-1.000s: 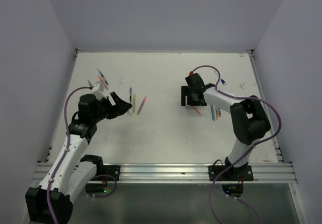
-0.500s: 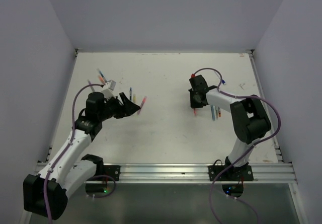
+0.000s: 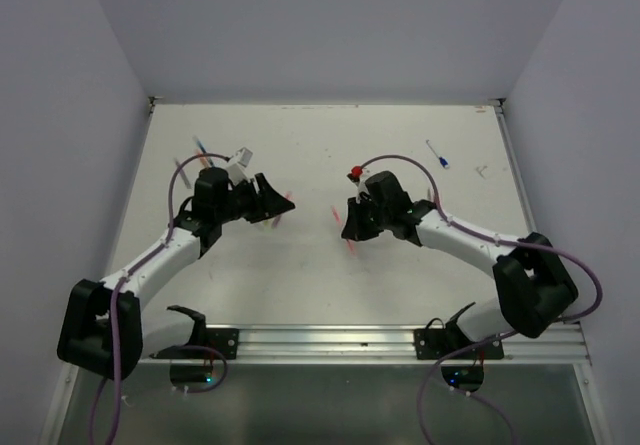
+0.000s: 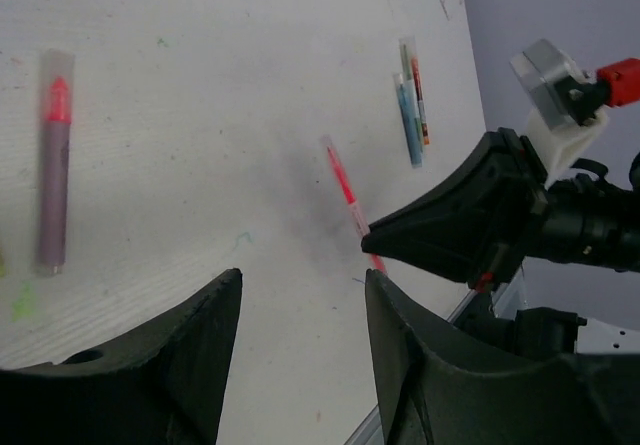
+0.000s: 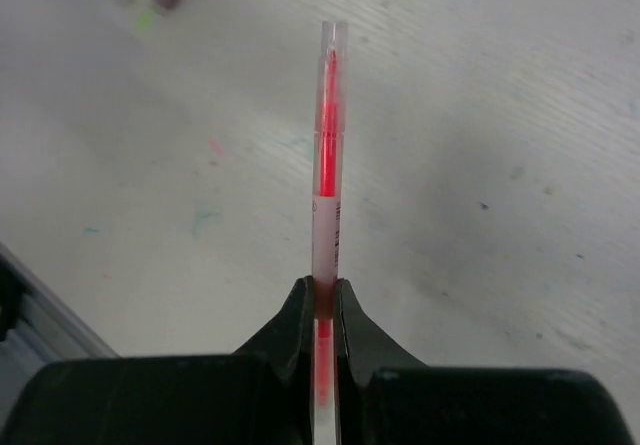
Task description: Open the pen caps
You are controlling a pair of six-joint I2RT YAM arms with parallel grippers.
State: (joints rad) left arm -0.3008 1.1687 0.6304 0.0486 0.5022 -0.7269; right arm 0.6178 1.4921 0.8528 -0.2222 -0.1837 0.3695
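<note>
My right gripper (image 5: 322, 290) is shut on a red pen (image 5: 327, 215), which sticks straight out from the jaws above the table. A clear pen cap (image 5: 332, 85) sits on the pen's far end. In the top view the right gripper (image 3: 350, 227) is near the table's middle, and the left gripper (image 3: 272, 203) faces it from the left. The left gripper (image 4: 303, 277) is open with nothing between its fingers. It points at the held red pen (image 4: 342, 187) and the right gripper (image 4: 440, 237). A grey pen with a red tip under a clear cap (image 4: 52, 165) lies on the table to the left.
Several capped pens (image 4: 411, 100) lie together on the white table (image 3: 300, 275) at the right. A blue pen (image 3: 437, 153) lies at the back right and a few pens (image 3: 200, 146) at the back left. Walls close in the table's sides and back.
The right gripper shut on the red pen, lifted it and swung left toward the table's middle. The left arm reached right toward it, and its jaws narrowed somewhat.
</note>
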